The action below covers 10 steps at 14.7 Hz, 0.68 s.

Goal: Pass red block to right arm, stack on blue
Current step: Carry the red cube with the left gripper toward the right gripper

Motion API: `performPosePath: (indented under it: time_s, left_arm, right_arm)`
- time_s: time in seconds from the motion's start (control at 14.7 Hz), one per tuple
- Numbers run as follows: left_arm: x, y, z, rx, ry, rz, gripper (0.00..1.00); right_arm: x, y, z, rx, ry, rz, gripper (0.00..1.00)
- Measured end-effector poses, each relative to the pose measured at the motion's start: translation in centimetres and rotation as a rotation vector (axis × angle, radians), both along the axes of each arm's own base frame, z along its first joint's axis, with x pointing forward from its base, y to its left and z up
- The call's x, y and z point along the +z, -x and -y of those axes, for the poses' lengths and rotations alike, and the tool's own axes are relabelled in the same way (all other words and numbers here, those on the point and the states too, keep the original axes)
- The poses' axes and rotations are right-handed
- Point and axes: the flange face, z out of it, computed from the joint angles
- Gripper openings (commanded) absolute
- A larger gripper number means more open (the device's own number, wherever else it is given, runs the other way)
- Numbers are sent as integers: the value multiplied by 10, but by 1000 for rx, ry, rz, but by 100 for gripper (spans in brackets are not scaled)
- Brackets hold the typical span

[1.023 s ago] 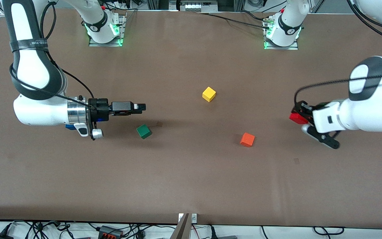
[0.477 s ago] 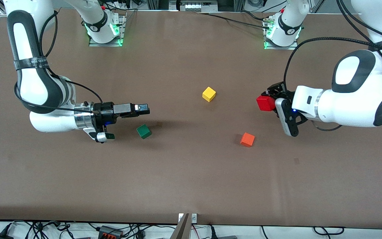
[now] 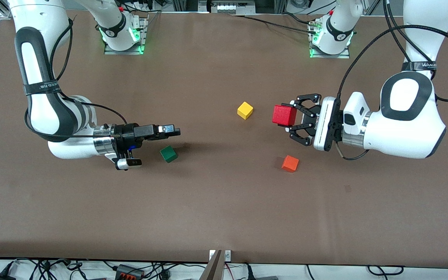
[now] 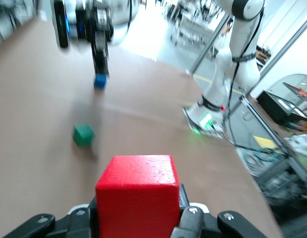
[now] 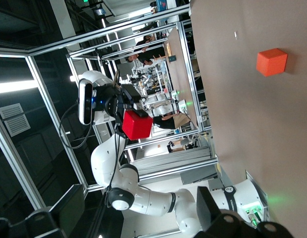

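One red block (image 3: 284,115) sits clamped between the jaws of the left gripper (image 3: 292,116), carried in the air over the worktop (image 3: 224,210) with its free face turned toward the right arm's end. The left arm comes down from its base, bends sharply at the elbow and lies nearly level, its wrist horizontal, so the black linked fingers (image 3: 301,100) point sideways along the worktop. In the left wrist view the block (image 4: 138,196) fills the space between those jaws.

Just off the block's free face, down on the worktop, is a yellow cube (image 3: 245,110); an orange cube (image 3: 290,163) rests nearer the front camera than the left jaws, below and apart from them.

The right gripper (image 3: 171,131) also lies level, above the worktop, aimed straight at the left gripper, the two well apart with open worktop between. Its slim straight jaws stand parted and hold nothing. The right arm drops from its base, folds at the elbow and runs flat to a silver wrist ring (image 3: 99,144). A green cube (image 3: 168,154) lies on the worktop just under and slightly nearer the front camera than those jaws. The blue cube (image 4: 99,82) shows in the left wrist view on the worktop beneath the right arm's wrist; the front view shows none of it.
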Motion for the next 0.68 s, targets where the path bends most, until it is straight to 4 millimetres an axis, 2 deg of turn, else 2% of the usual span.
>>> performPosePath:
  time_s: [0.07,0.2,0.41,0.55,0.68]
  left_arm:
    - [-5,-2,7,31,65,46,9]
    - [-25,1,36,109,177,117,9]
    - [-58,20,77,209,283,169,8]
    - [-71,30,90,256,348,178,8]
    - [-76,33,93,294,406,196,8]
  right_arm:
    - [0,2,-1,14,-9,-7,100]
    - [1,2,-2,12,-35,-17,100]
    - [4,-1,-3,-13,-81,-27,100]
    - [3,0,-6,-10,-85,-28,100]
    - [-2,1,-9,-7,-85,-32,100]
